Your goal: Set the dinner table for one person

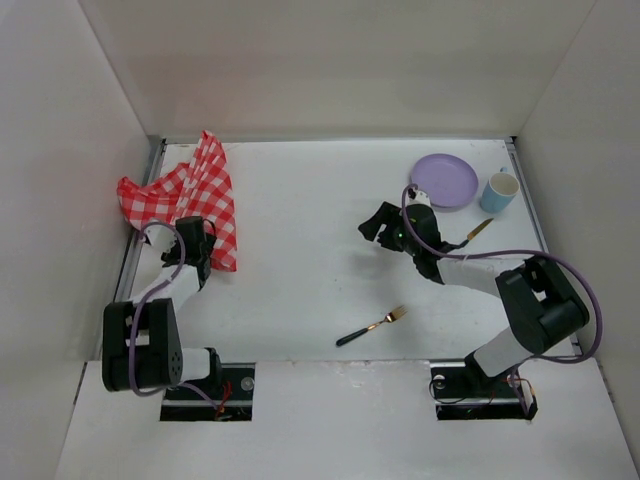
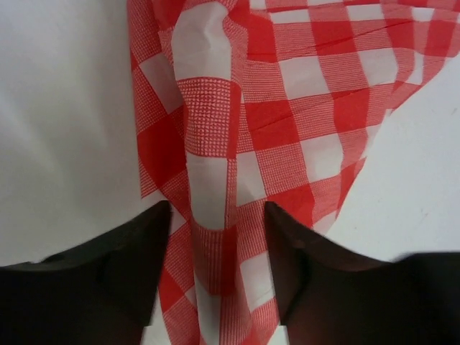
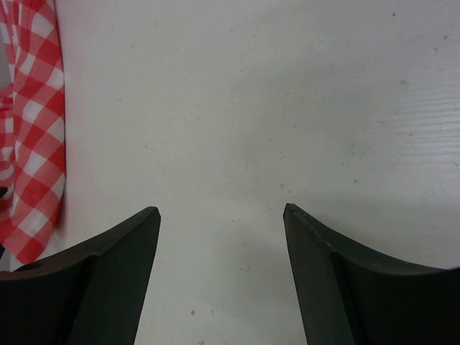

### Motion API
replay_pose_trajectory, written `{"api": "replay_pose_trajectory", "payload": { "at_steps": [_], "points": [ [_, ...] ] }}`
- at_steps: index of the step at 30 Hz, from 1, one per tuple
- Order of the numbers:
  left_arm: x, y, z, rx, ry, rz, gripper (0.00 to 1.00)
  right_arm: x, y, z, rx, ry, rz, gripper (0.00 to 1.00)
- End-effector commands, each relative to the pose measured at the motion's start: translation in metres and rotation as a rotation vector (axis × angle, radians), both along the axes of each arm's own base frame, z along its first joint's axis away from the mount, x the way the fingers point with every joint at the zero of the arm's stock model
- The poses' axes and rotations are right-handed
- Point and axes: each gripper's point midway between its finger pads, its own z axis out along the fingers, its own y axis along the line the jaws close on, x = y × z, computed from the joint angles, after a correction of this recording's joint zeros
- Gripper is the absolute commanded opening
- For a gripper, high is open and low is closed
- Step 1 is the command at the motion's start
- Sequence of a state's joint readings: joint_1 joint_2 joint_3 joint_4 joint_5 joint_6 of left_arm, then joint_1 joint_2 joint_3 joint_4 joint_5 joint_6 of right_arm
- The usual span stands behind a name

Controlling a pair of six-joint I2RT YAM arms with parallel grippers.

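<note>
From above, the white tabletop (image 1: 320,200) fills the walled space, with a checked cloth (image 1: 185,195) bunched at its far-left corner, a plate (image 1: 445,180) and cup (image 1: 499,190) at the far-right corner, and a fork (image 1: 372,325) near the front edge. Left wrist: the left gripper (image 2: 215,237) is closing on a fold of cloth, probably to spread it. Right wrist: the right gripper (image 3: 221,215) hangs spread and empty over bare tabletop.

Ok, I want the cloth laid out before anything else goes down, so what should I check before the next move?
1. Fold of cloth inside left gripper: ok.
2. Firm grasp on it: not ok, still closing.
3. Open, empty right gripper: ok.
4. Is the cloth flat: not ok, bunched at the far-left corner.
5. Near-centre table free of the fork: not ok.
</note>
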State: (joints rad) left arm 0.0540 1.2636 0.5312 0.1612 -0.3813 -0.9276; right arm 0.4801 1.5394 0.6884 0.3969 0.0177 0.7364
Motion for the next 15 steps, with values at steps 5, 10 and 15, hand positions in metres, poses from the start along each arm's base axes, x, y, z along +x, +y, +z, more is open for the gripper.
{"api": "replay_pose_trajectory", "payload": {
  "at_steps": [5, 10, 15],
  "points": [
    [0.041, -0.041, -0.028, -0.102, -0.048, -0.133, 0.26, 0.008, 0.012, 0.021, 0.009, -0.064, 0.031, 0.76],
    [0.06, -0.14, -0.055, -0.222, -0.044, -0.383, 0.13, 0.008, 0.011, 0.021, 0.008, -0.066, 0.026, 0.76],
    [0.062, -0.258, -0.063, -0.315, -0.045, -0.667, 0.08, 0.008, 0.006, 0.022, -0.008, -0.071, 0.01, 0.76]
  ]
}}
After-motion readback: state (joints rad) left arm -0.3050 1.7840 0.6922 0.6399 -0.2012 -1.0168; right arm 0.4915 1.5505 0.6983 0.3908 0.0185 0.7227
